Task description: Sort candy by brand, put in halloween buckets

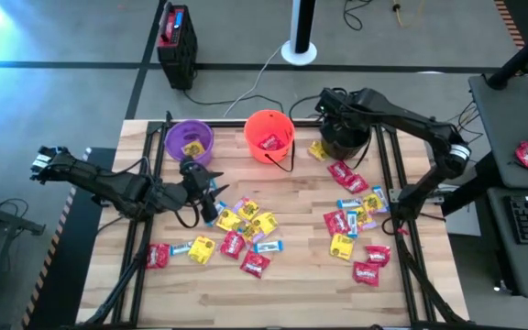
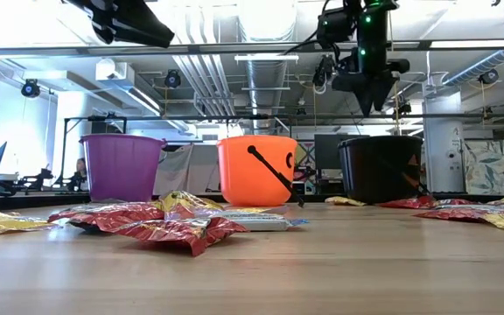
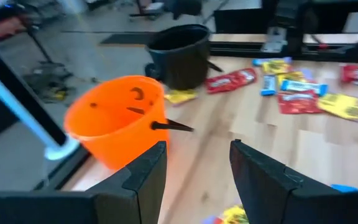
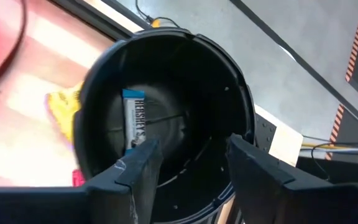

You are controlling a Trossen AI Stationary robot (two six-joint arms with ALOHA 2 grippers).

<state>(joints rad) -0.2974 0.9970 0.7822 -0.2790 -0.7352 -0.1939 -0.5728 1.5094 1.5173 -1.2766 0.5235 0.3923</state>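
Light wooden table [image 1: 291, 293], plank top, dark frame rails along left and right edges. Three buckets in a row near the upper edge of the high view: purple bucket [image 1: 189, 141] at left, orange bucket [image 1: 269, 135] in the middle (thin black handle hanging down its side), black bucket [image 1: 344, 137] at right. Candy [image 1: 232, 243] scattered flat over the middle and lower part: red, yellow, blue-and-white packets, one cluster left of centre, another [image 1: 354, 220] right of centre. One yellow packet [image 1: 318, 149] just beside the black bucket, touching or not unclear.
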